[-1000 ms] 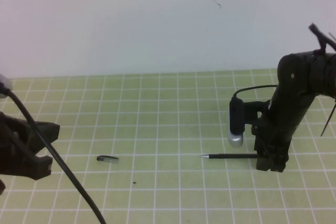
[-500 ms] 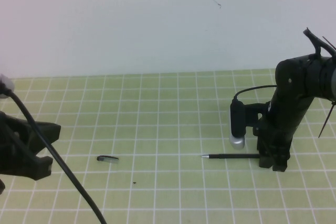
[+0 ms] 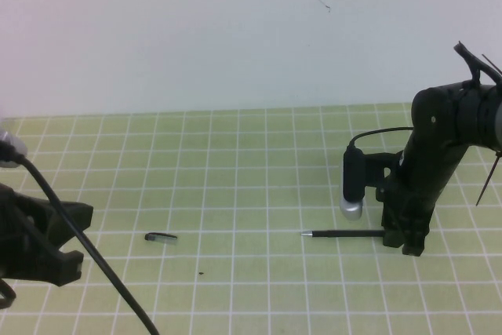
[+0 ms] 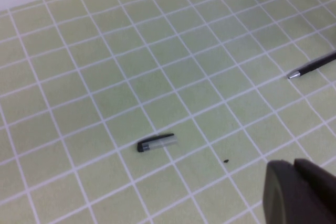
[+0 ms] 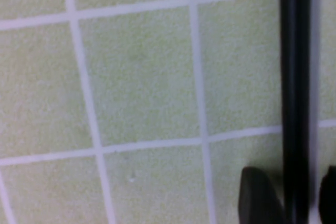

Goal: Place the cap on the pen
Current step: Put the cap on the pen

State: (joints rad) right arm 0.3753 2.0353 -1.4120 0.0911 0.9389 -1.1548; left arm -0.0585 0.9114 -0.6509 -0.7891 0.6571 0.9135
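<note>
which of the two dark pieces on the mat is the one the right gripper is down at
The pen, the long thin stick with a silver tip: the right gripper straddles its back end. The short cap lies apart, nearer the left gripper.
</note>
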